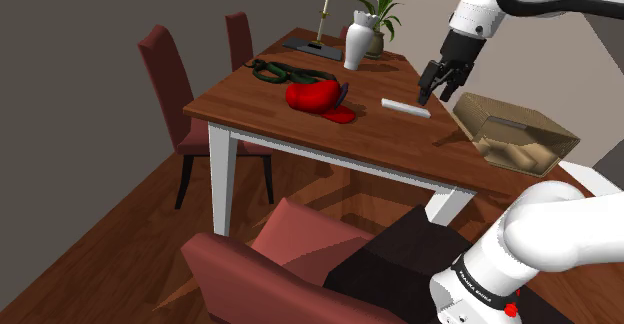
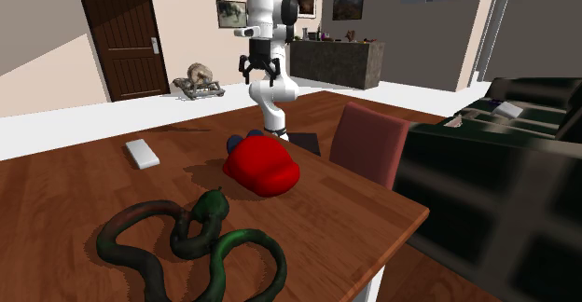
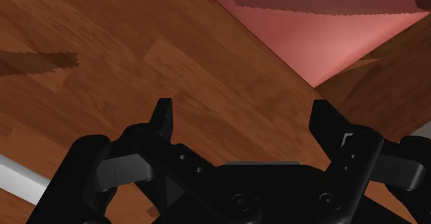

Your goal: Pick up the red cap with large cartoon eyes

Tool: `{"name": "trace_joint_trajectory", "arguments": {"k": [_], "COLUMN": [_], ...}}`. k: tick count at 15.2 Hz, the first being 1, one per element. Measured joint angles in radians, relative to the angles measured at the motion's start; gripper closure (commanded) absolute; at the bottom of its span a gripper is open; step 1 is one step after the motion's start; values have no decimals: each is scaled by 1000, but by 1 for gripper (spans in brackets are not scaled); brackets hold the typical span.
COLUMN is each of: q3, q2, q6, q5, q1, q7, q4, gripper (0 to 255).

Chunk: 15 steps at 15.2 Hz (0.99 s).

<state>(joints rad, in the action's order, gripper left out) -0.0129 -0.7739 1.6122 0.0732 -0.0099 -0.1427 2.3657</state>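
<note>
Shoulder view says approach step, barely started: tool (image 1: 433, 94) is spread open and empty above the worktop (image 1: 400, 137), so it'll need to be carried over to the red cap (image 1: 312, 96).

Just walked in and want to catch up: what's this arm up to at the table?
The white arm is meant to pick up the red cap, which lies on the wooden table beside a dark green toy snake. Nothing is held yet: the gripper hangs open above the table, well apart from the cap, with a small white flat block lying nearby.
</note>
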Motion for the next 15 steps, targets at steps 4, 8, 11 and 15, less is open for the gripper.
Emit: {"name": "trace_joint_trajectory", "arguments": {"k": [4,8,11,15], "q3": [68,241,418,802], "q2": [-85,-171,-175,-169], "q6": [177,535,822,1155], "q5": [10,43,104,202], "q1": [-18,-74,-188,-512], "q7": [-115,-379,-616,-1026], "q4": [136,347,459,480], "gripper": [0,0,0,0]}}
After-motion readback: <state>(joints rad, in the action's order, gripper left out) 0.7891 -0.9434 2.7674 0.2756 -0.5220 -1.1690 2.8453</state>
